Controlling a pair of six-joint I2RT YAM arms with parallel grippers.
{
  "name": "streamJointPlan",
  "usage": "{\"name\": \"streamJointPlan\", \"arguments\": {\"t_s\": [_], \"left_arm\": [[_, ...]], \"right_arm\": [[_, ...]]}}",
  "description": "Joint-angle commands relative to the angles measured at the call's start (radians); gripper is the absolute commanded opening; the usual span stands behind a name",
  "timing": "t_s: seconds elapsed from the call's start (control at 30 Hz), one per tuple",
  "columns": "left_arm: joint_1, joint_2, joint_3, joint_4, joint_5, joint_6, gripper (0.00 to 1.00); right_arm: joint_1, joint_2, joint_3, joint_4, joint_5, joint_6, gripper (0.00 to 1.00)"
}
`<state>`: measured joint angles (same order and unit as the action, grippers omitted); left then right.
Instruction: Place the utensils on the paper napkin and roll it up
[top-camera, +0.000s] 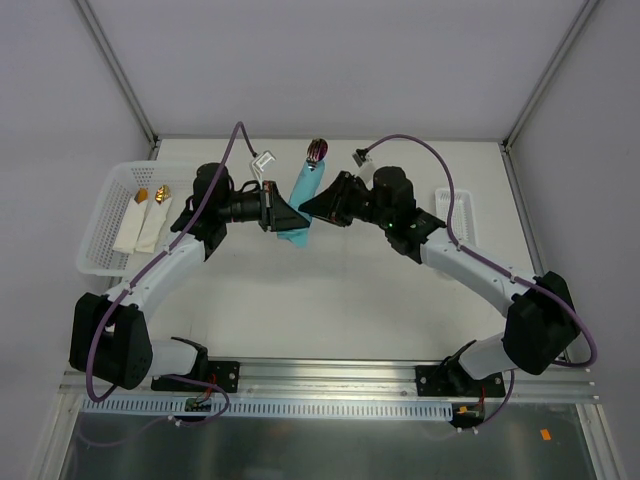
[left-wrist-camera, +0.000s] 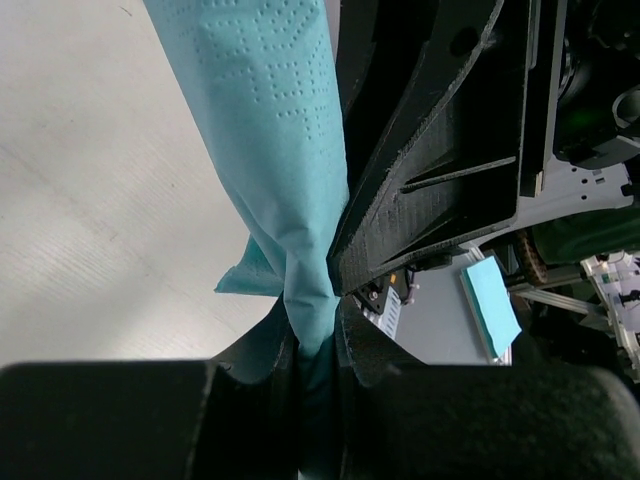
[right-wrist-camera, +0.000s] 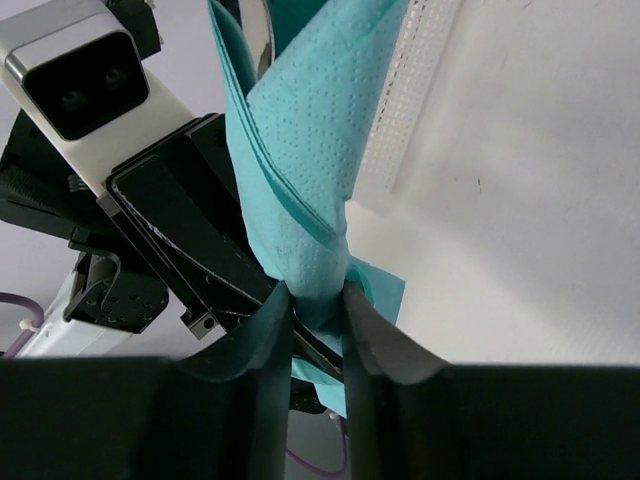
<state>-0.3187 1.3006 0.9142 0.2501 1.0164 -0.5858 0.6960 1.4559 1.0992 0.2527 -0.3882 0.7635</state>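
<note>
Top external: rolled paper napkin (top-camera: 305, 190)

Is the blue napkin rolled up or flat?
Rolled up. The napkin is a narrow teal roll pinched by the left gripper and right gripper; utensils poke out its far end.

I work over a plain white table (top-camera: 330, 300) under soft, even light. Pale grey walls (top-camera: 320, 60) close in behind and at both sides, met by 2 slanting metal posts (top-camera: 115, 70). A metal rail (top-camera: 330, 375) runs along the near edge, with a slotted white strip (top-camera: 330, 408) just below it.
</note>
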Motion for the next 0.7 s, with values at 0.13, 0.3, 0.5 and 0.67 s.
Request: {"name": "streamJointPlan", "arguments": {"t_s": [0.13, 0.3, 0.5, 0.67], "left_arm": [[-0.014, -0.026, -0.018, 0.077, 0.133, -0.017, 0.0], [0.0, -0.052, 0.005, -0.04, 0.094, 0.079, 0.11], [0.061, -0.101, 0.028, -0.118, 0.106, 0.138, 0.56], [0.101, -0.142, 0.035, -0.118, 0.172, 0.119, 0.63]], "right_arm": [[-0.004, 0.014, -0.01, 0.112, -0.015, -0.029, 0.0], [-0.024, -0.035, -0.047, 0.126, -0.006, -0.059, 0.0], [-0.044, -0.095, -0.081, 0.16, -0.023, -0.07, 0.0], [-0.046, -0.114, -0.076, 0.184, -0.028, -0.066, 0.0]]}}
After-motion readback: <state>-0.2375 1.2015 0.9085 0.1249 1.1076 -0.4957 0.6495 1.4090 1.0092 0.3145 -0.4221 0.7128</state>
